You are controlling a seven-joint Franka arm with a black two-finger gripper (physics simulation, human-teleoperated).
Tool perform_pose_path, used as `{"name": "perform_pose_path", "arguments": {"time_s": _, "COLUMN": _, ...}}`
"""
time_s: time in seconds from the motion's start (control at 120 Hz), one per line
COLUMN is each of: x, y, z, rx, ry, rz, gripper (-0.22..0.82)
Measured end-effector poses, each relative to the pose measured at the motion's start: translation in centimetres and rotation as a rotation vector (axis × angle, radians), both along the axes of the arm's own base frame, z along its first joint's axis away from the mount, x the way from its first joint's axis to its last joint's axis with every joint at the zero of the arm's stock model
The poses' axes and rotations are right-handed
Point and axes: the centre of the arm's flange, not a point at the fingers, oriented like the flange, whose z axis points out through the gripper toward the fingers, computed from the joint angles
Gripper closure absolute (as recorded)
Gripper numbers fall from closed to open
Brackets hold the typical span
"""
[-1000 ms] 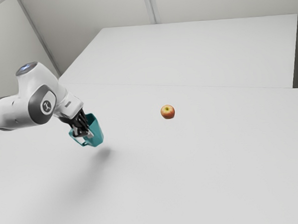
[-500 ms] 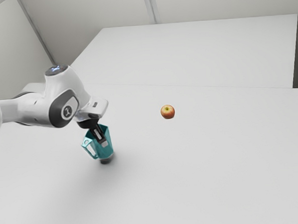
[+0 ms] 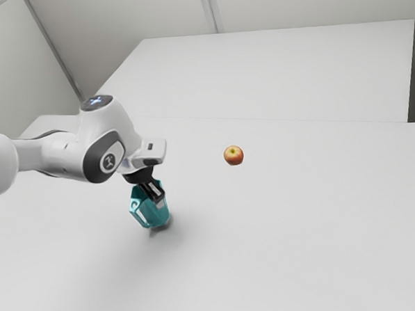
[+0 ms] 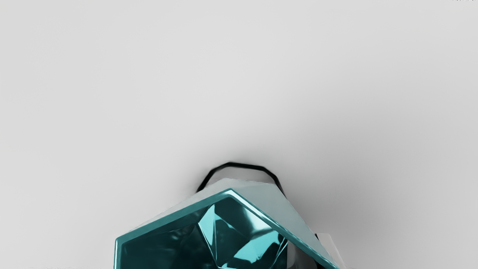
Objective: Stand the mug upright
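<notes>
The teal faceted mug (image 3: 151, 213) is roughly upright with a slight tilt, its base close to the table; whether it bears on the surface I cannot tell. Its handle faces the exterior view's left. My gripper (image 3: 156, 194) reaches down to the mug's rim from above. In the wrist view the open mouth of the mug (image 4: 179, 216) faces the camera. There the gripper (image 4: 310, 251) is shut on the mug's wall, one finger inside the mouth and the other outside.
A red-yellow apple (image 3: 233, 155) rests on the white table (image 3: 301, 213), well apart from the mug toward the exterior view's right. Pale walls rise beyond the table's far edge.
Held by my gripper, the mug has come down and toward the exterior view's right, turning from a strong tilt to nearly upright. The apple has stayed put.
</notes>
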Motion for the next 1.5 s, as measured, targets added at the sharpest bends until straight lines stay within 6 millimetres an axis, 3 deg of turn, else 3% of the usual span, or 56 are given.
{"name": "perform_pose_path", "arguments": {"time_s": 0.342, "x": 0.1, "y": -0.4, "z": -1.0, "rx": -0.001, "ry": 0.019, "rz": 0.087, "gripper": 0.77}}
{"name": "perform_pose_path", "arguments": {"time_s": 0.675, "x": -0.1, "y": -0.6, "z": 0.4, "rx": -0.028, "ry": -0.001, "rz": 0.139, "gripper": 0.37}}
{"name": "perform_pose_path", "arguments": {"time_s": 0.908, "x": 0.0, "y": -0.6, "z": 5.3, "rx": -0.064, "ry": -0.091, "rz": 0.157, "gripper": 0.23}}
{"name": "perform_pose_path", "arguments": {"time_s": 0.975, "x": 1.9, "y": -0.7, "z": 7.0, "rx": -0.063, "ry": -0.111, "rz": 0.16, "gripper": 0.18}}
{"name": "perform_pose_path", "arguments": {"time_s": 1.075, "x": 6.3, "y": -1.3, "z": 9.2, "rx": -0.047, "ry": -0.112, "rz": 0.161, "gripper": 0.11}}
{"name": "perform_pose_path", "arguments": {"time_s": 1.183, "x": 8.6, "y": -1.7, "z": 14.4, "rx": -0.046, "ry": -0.133, "rz": 0.151, "gripper": 0.07}}
{"name": "perform_pose_path", "arguments": {"time_s": 1.392, "x": 8.5, "y": -2.1, "z": 21.3, "rx": -0.043, "ry": -0.109, "rz": 0.118, "gripper": 0.02}}
{"name": "perform_pose_path", "arguments": {"time_s": 1.5, "x": 8.3, "y": -2.0, "z": 22.7, "rx": -0.037, "ry": -0.077, "rz": 0.108, "gripper": 0.01}}
